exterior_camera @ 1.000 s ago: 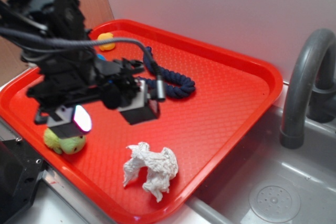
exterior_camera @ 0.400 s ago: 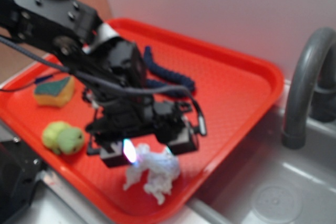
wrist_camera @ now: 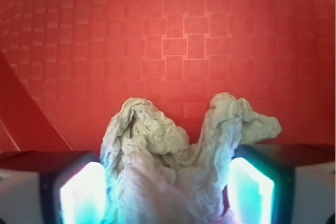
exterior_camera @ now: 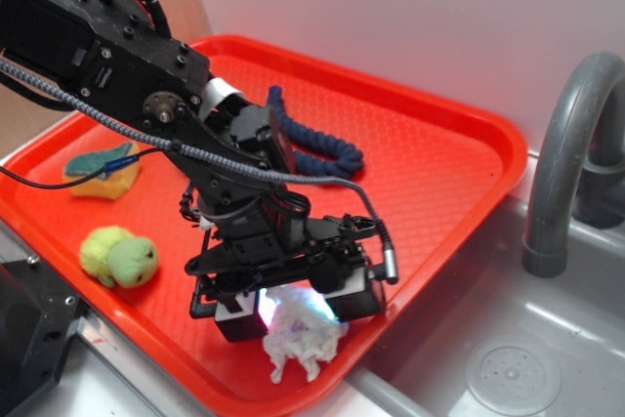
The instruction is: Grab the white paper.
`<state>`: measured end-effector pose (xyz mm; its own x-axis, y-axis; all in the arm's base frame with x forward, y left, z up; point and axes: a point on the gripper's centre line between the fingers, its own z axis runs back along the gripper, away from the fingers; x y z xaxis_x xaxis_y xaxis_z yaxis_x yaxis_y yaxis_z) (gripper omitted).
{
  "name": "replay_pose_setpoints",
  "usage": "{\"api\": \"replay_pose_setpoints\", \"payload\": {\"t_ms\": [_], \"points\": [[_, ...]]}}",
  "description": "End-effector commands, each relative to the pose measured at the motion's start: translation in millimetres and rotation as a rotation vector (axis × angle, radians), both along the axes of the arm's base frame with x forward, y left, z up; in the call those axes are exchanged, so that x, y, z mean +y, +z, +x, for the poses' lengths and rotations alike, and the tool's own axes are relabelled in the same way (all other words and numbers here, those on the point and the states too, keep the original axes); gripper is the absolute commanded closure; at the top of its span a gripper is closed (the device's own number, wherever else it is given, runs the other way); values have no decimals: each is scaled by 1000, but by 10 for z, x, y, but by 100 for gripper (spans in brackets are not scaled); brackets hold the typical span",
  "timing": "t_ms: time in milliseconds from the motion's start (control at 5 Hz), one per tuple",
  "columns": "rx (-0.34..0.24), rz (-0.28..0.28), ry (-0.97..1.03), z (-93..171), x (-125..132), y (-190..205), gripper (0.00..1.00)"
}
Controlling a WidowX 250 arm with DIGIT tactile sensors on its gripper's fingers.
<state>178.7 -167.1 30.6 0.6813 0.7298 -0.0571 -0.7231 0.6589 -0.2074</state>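
The white paper (exterior_camera: 303,342) sits on the red tray (exterior_camera: 439,173) close to its near rim, an irregular wad with no clear long axis, two crumpled peaks rising in the wrist view. The gripper (exterior_camera: 298,305) covers its top half (only the lower folds show), with its fingers (wrist_camera: 79,195) spread on either side, not yet pinching. A second ago the claw hovered above the wad, slightly to its left
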Motion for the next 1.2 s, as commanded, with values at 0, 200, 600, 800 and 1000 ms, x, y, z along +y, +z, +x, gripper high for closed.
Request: {"api": "replay_pose_setpoints", "payload": {"t_ms": [0,200,600,800,1000], "points": [[-51,78,-71,126,314,418,100],[-81,203,-199,350,642,872,100],[-89,243,-597,686,1054,1676,100],[-110,246,-761,707,1111,1911,100],[-137,282,-800,668,1181,2128,100]]}}
